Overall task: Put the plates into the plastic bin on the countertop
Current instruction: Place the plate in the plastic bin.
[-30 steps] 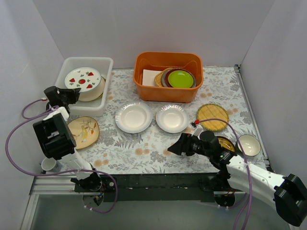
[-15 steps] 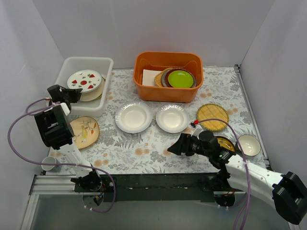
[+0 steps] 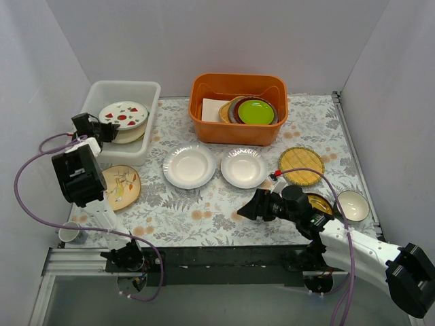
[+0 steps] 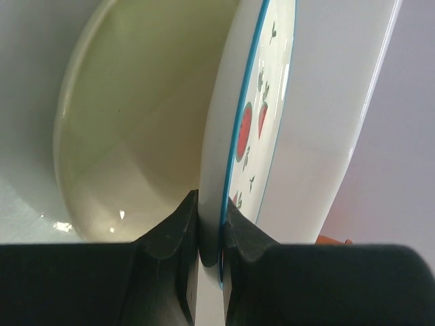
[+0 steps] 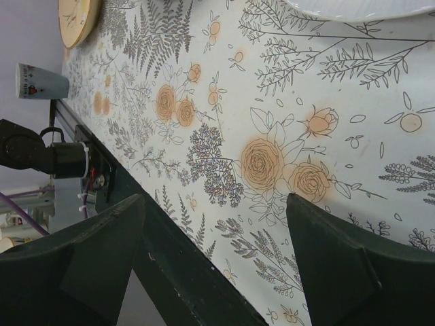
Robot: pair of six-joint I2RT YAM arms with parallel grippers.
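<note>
Top camera overlooks the whole tabletop (image 3: 204,204); right wrist skims it closely; left wrist peers close-up into the plastic bin (image 3: 152,109).

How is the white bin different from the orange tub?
The white bin is translucent white; the orange tub is solid orange. The white bin sits back left, the orange tub back centre. In the white bin the left hand pinches the rim of a red-fruit plate; no hand is at the orange tub, which holds a lime-green plate. Both are rectangular and hold plates.
</note>
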